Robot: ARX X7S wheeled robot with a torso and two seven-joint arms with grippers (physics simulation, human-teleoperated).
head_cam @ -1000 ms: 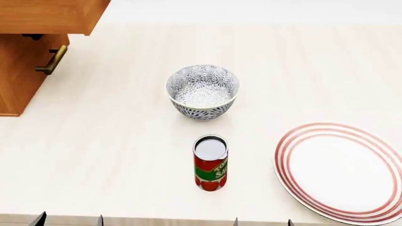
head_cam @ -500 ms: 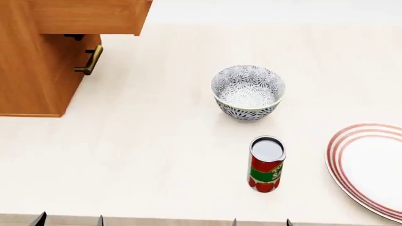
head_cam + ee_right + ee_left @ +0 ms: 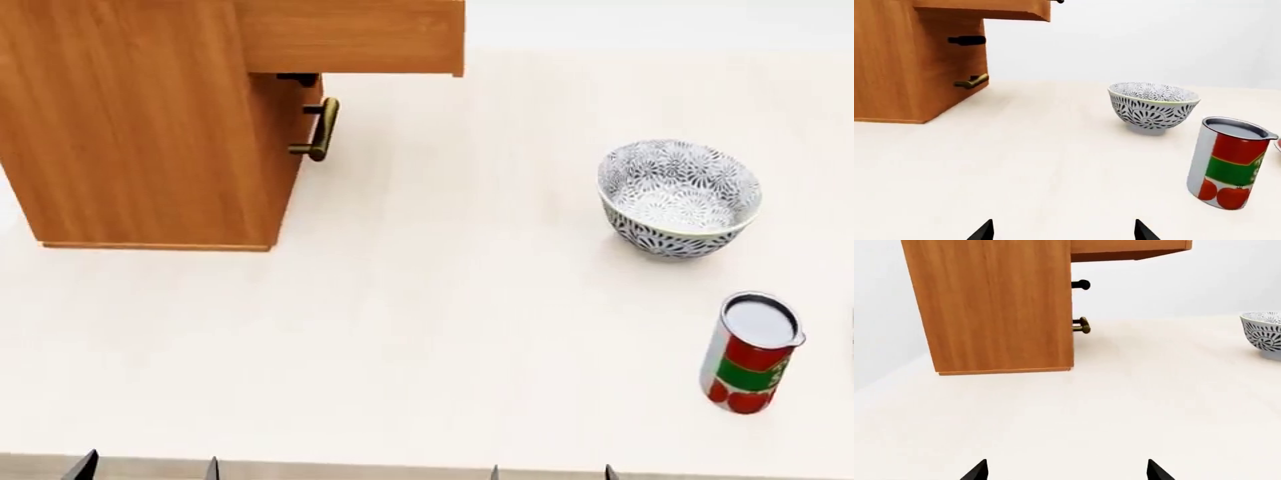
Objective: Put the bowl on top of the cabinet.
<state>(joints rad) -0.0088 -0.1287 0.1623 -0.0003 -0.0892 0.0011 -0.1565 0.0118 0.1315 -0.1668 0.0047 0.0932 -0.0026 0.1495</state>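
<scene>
The bowl (image 3: 679, 198), white with a dense grey floral pattern, stands upright on the pale table at the right of the head view; it also shows as the bowl (image 3: 1153, 107) in the right wrist view and at the frame's border as the bowl (image 3: 1263, 333) in the left wrist view. The light-brown wooden cabinet (image 3: 147, 120) fills the far left, with a brass bar handle (image 3: 320, 130) and a drawer box jutting out. My left gripper (image 3: 147, 467) and right gripper (image 3: 551, 471) are open at the near table edge, far from the bowl, nothing between their fingertips.
A red, green and white tomato can (image 3: 751, 352) stands upright near the bowl's front right, large in the right wrist view as the can (image 3: 1228, 162). The pale table (image 3: 427, 320) stretches between cabinet and bowl. The cabinet's side wall (image 3: 994, 305) rises ahead of the left gripper.
The head view has swung left: cabinet, bowl and can all slid rightward in frame, and the red-ringed plate has left the view. Gripper tips keep their place at the bottom edge.
</scene>
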